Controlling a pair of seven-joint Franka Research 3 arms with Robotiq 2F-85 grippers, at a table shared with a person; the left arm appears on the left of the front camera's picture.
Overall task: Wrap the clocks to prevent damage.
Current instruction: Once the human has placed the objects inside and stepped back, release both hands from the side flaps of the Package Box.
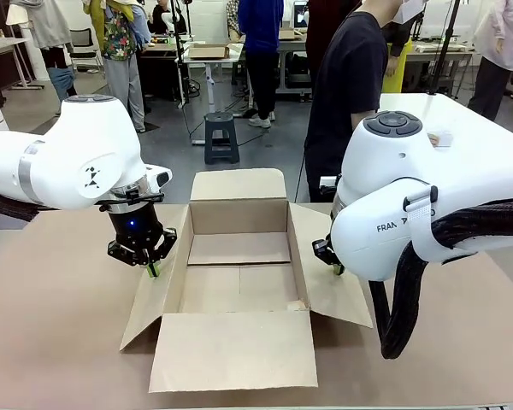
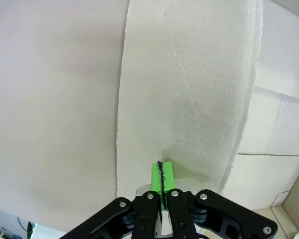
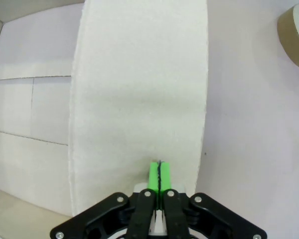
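Left gripper (image 1: pixel 151 269) and right gripper (image 1: pixel 335 266), both pinched shut on nothing, tips at box (image 1: pixel 239 216) side flaps (image 1: pixel 154 299) mid-desk, may slip off, so flaps could spring up.

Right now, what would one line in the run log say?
box: open, flaps spread | left hand: shut, over left flap | right hand: shut, over right flap | tape: on table

Box (image 1: pixel 236 350) — matt, rough cardboard; table (image 1: pixel 60 342) — smooth, matt.
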